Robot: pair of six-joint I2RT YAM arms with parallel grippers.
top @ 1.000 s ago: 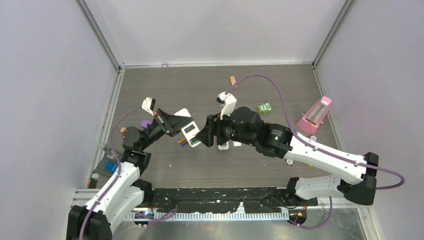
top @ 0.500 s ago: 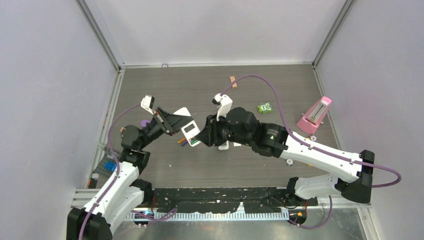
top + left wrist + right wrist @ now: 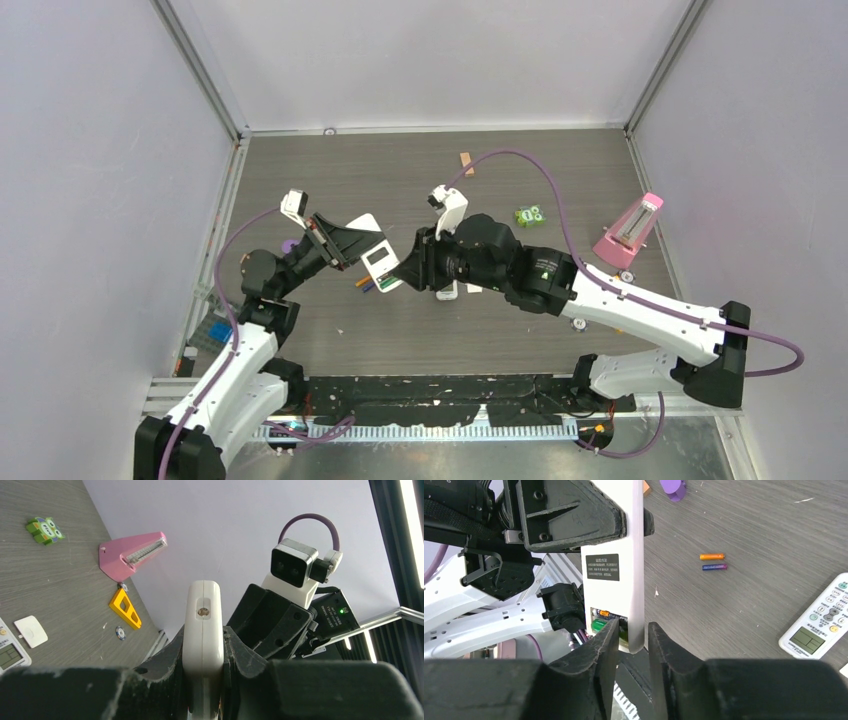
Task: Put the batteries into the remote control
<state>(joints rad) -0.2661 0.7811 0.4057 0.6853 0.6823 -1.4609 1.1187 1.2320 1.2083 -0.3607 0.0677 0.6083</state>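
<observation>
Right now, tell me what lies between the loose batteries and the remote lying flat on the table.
Only bare tabletop separates the batteries from the flat remote; the right wrist view shows it.

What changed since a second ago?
The right gripper edged a little toward the left gripper, and its jaws narrowed at the open battery end of the remote control. The left gripper kept holding the remote control; both batteries stayed on the table.
</observation>
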